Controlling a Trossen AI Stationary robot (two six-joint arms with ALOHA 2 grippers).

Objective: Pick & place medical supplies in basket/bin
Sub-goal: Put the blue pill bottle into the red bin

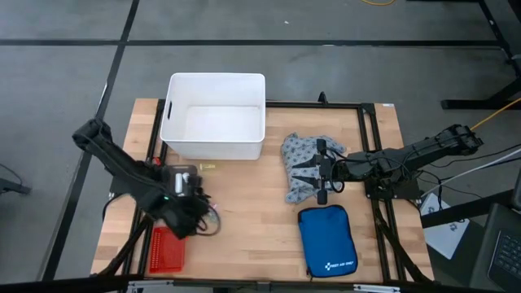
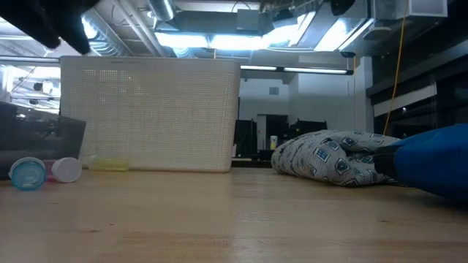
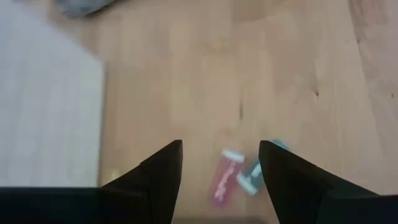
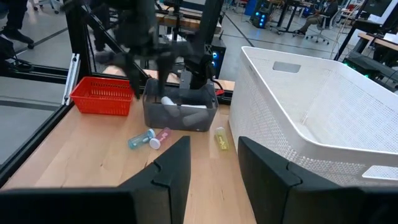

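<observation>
My left gripper point(image 3: 221, 168) is open and points down at the table from above. A pink vial point(image 3: 225, 178) and a teal-capped vial point(image 3: 255, 174) lie on the wood below the gap between its fingers, untouched. In the high view this gripper point(image 1: 194, 205) is just beyond the red basket point(image 1: 167, 248). A yellow vial point(image 4: 221, 138) lies beside the white tub. White rolls point(image 4: 171, 101) sit in a small clear grey box point(image 4: 180, 111). My right gripper point(image 1: 320, 172) is open, above the crumpled grey-blue dotted garment point(image 1: 303, 163), and points toward the table's left.
The big white tub point(image 1: 216, 114) stands at the far edge, left of centre. A blue zip pouch point(image 1: 327, 240) lies near the front edge, right of centre. Bare wood stretches between the two arms. A black frame runs along the table's sides.
</observation>
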